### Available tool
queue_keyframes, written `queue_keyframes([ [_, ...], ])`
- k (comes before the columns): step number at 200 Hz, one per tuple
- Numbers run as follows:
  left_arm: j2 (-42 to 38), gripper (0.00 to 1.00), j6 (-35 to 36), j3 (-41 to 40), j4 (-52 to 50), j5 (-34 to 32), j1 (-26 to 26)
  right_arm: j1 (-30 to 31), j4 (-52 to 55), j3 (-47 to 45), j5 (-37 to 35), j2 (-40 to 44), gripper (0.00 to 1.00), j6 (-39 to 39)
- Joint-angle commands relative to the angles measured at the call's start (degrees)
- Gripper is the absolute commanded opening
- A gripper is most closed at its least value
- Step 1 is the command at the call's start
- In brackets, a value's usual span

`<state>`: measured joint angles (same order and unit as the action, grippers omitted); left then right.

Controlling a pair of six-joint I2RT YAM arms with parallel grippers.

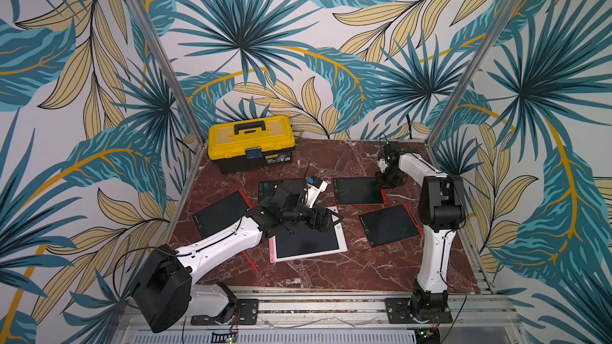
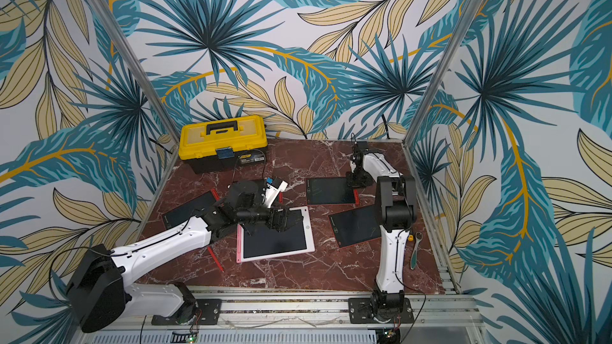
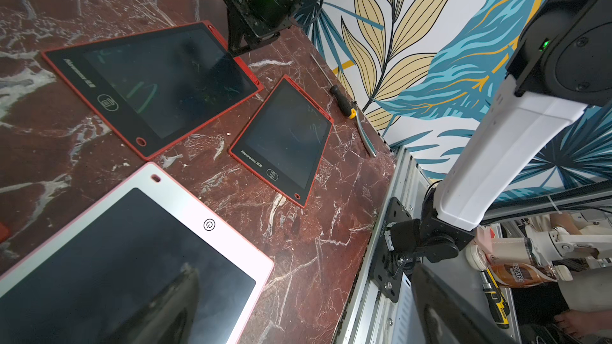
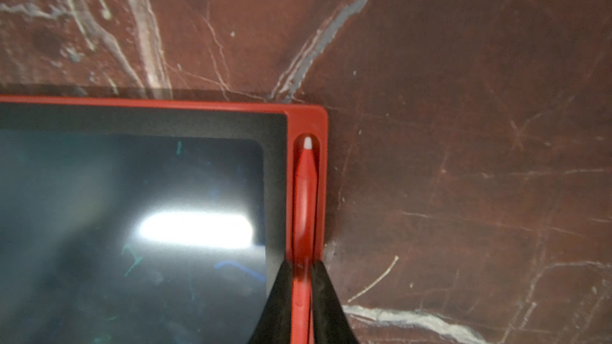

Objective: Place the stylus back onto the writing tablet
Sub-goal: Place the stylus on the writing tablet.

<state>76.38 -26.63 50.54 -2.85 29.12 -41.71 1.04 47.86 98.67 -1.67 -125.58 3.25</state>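
Leafy wallpaper (image 1: pixel 298 28) on every wall, blue and yellow on white. Two shiny metal posts (image 1: pixel 160 54) slanting up at upper left and upper right. Red-brown marble tabletop (image 1: pixel 331 276) with white veins in the lower middle. Grey metal rail (image 1: pixel 331 296) along the bottom.

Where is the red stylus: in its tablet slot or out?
In: the stylus lies along the groove of the red tablet, right pincer gripping it.

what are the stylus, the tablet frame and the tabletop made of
The stylus: likely moulded plastic, red, smooth, soft sheen, white nib. The tablet frame: similar matte red plastic, rounded corner. The tabletop: marble look, red-brown with pale veins; stone or printed film, cannot tell.
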Motion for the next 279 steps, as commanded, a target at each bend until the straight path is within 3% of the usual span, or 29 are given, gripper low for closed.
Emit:
queue_keyframes([
  [1,-1.14,1.0,-0.17,1.4,0.04,-0.27,-0.27,-0.24,0.66,-1.54,-1.31,1.83,0.14,-0.13],
  [118,-1.14,1.0,-0.26,1.12,0.04,-0.38,-0.25,0.54,0.05,-3.44,-3.62,1.38,0.09,2.24],
  [279,-1.13,1.0,-0.3,1.53,0.04,-0.01,-0.26,0.82,0.46,-2.87,-2.98,0.0,0.02,-0.69],
])
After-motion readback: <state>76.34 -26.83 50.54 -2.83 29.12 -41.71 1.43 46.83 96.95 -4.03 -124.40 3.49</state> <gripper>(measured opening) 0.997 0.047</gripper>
